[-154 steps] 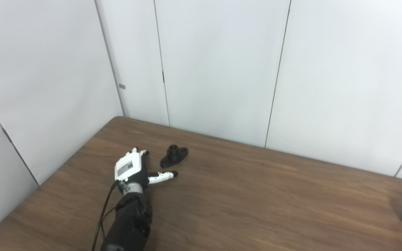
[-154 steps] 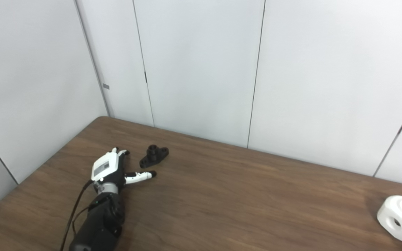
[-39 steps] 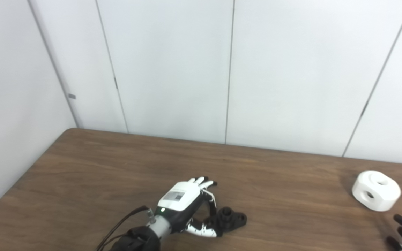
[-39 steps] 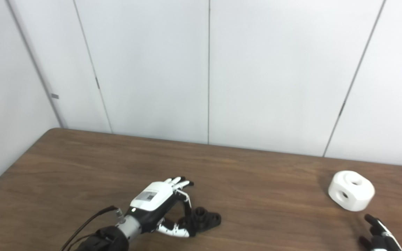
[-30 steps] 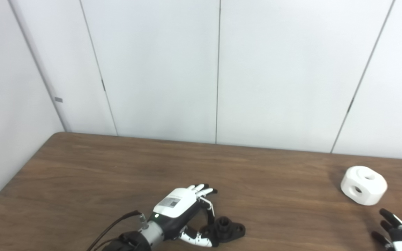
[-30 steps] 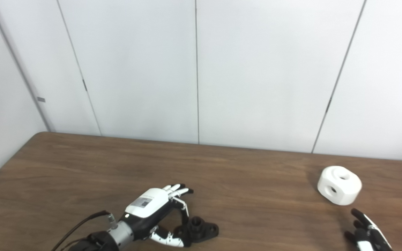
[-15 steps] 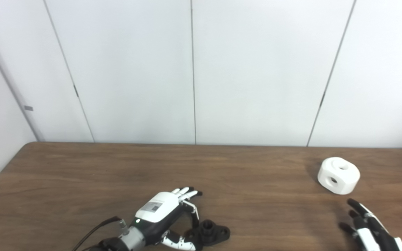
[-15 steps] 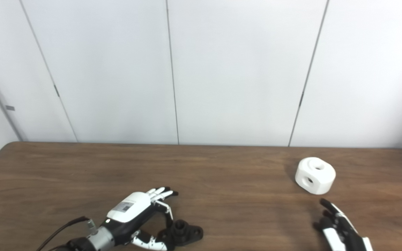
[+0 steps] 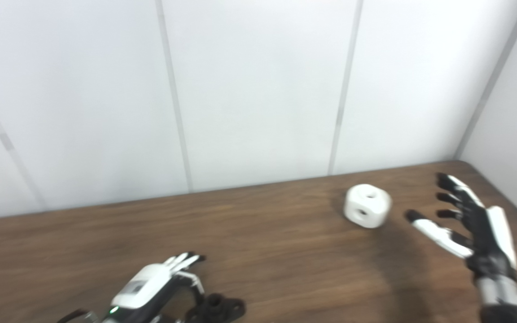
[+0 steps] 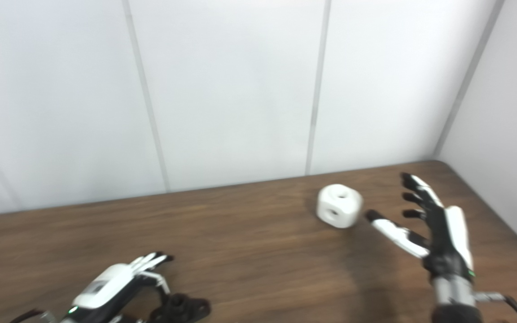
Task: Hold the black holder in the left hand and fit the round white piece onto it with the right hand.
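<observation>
Black holder (image 9: 217, 308) gripped by L robot hand (image 9: 151, 287) | R robot hand (image 9: 474, 224) splayed, empty, nr white piece (image 9: 368, 206)

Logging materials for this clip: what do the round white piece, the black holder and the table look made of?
Round white piece: probably matte plastic, uniform white, with molded holes. Black holder: likely matte black plastic, though blurred. Table: dark wood-grain surface, possibly laminate.

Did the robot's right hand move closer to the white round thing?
Yes. The right hand came up beside the white piece, which sits unmoved on the table.
</observation>
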